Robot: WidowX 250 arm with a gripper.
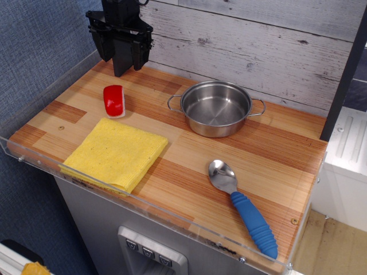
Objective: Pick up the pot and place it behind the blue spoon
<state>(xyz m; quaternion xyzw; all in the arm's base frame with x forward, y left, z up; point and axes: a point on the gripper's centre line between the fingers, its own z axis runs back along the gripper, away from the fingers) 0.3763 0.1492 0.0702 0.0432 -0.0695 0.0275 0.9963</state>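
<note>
In the upper left of the frame the gripper (121, 54) hangs with jaws spread wide, holding nothing. The pot (216, 107) sits upright at upper centre on the wooden table (281, 154), well apart; the blue spoon (243, 207) lies lower right.

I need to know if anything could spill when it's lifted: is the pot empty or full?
Empty. The pot stands upright on the wooden table, and its bare shiny steel bottom shows, with nothing inside.

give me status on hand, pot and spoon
Hand empty, up at back left. Pot upright by back wall, untouched. Blue spoon front right. Nothing between them.
</note>
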